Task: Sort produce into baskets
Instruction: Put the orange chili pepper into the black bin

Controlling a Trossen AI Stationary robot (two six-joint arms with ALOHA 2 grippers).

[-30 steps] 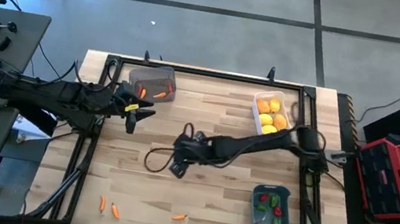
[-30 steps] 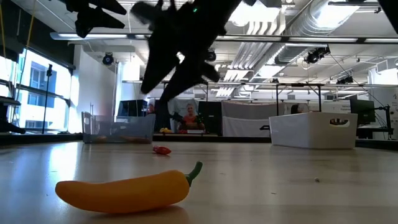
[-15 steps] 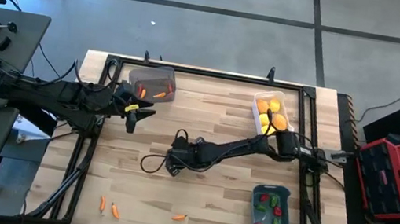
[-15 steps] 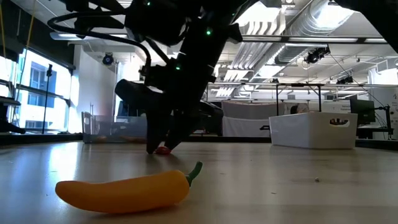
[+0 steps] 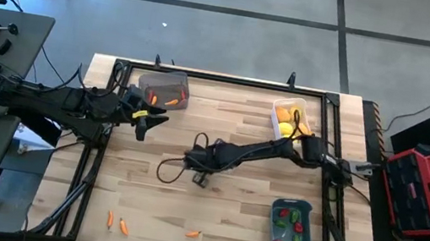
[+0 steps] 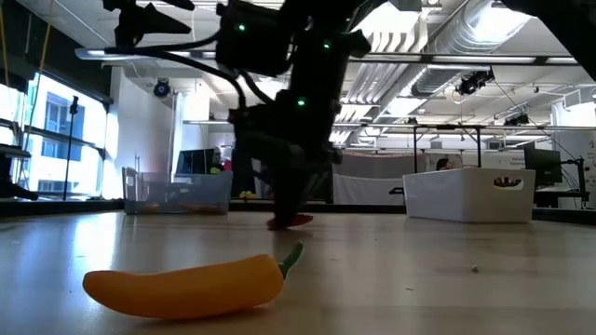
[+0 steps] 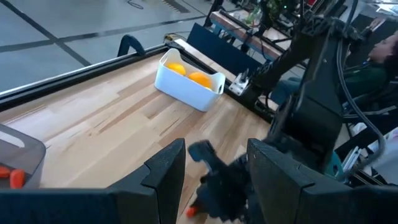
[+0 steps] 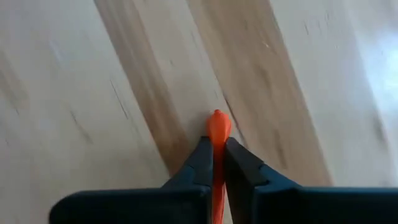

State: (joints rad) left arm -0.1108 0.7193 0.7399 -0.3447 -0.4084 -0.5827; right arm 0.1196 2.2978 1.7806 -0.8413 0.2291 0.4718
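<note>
Right gripper (image 8: 217, 163) is down at mid-counter, jaws pinched tight on a small red-orange piece of produce (image 8: 217, 134), carrot or slim pepper, hard to tell; its tip pokes out past the fingertips just above the wooden counter (image 5: 244, 210). The piece looks like light, rigid, smooth toy plastic; its tapered body could squirt out of a pinch, so a hold across the thicker middle seems safest, and the present grip looks close to that. Left gripper (image 5: 143, 118) waits beside the smoky grey bin (image 5: 163, 90), jaws partly apart and holding nothing. Counts from overhead: three bins. The grey bin holds about two orange pieces. The white bin (image 5: 292, 120), on the far side of the counter from the grey one, shows at least two yellow-orange fruits, partly hidden by the right arm. The blue-grey bin (image 5: 293, 230), at the corner diagonally opposite the grey bin, holds a mix of red and green peppers, too small to count. Three loose orange peppers lie along the counter edge opposite the grey bin.
</note>
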